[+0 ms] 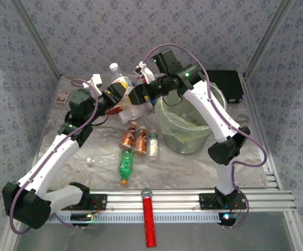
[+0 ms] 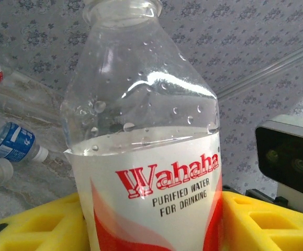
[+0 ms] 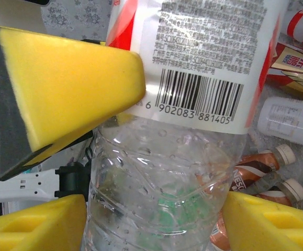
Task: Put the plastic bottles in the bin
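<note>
Wahaha bottle (image 2: 146, 172), clear with a red-and-white label, sits pinched between the yellow pads (image 2: 31, 230) of the left gripper (image 2: 151, 219) with the right gripper's pads still open around it, held up near the left side of the bin (image 1: 185, 142); a green bottle (image 1: 126, 164) and two copper-orange bottles (image 1: 128, 138) lie on the table (image 1: 193, 168)

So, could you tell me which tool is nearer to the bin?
Right. The right tool sits just left of the bin; the left tool is farther left, beyond the clear bottle it holds.
</note>
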`<state>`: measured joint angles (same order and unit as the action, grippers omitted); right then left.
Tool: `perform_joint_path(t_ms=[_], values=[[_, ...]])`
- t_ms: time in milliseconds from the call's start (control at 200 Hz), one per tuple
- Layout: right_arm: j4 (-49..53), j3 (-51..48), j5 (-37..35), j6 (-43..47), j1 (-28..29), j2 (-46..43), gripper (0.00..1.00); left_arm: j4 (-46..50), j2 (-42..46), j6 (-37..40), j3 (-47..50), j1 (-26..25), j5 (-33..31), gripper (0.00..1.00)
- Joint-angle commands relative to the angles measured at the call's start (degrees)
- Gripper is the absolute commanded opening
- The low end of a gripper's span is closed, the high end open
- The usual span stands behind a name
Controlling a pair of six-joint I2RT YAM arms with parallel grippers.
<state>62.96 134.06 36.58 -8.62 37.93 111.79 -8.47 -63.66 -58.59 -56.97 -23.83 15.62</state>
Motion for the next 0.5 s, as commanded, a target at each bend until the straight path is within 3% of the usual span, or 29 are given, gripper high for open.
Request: perform_joint_path(t_ms=[0,100,155,240,385,450,495], values=[[-1.3,-0.6,5.2,0.0,-0.2,1.3,0.71,-6.2,0.4,-0.8,-3.4,-1.3,0.4,0.58],[-1.3,-0.9,8.2,-0.1,-1.0,1.2,0.86,-5.0,0.7,0.4,-3.5,-1.4,-1.2,0.58],[-1.7,-1.1,8.8,-0.4,-1.3,1.1,0.88,-5.4,0.6,0.4,-3.3,-1.4,-1.6,0.58],[-2.0,-1.1,8.9,-0.6,-1.3,1.1,0.84,-7.3,0.0,-0.6,-2.9,-1.5,-1.5,0.58],[-2.0,-1.6,8.5,-0.4,-2.1,0.4,0.67,-7.6,-0.8,-0.5,-3.1,-1.6,-1.4,0.61],[-2.5,-2.0,8.4,-0.4,-2.4,-0.2,0.65,-6.6,-0.8,0.0,-3.2,-1.6,-1.7,0.68],[-2.4,-1.9,8.2,-0.3,-2.6,-0.5,0.64,-5.8,-0.6,0.3,-3.2,-1.6,-1.9,0.79]])
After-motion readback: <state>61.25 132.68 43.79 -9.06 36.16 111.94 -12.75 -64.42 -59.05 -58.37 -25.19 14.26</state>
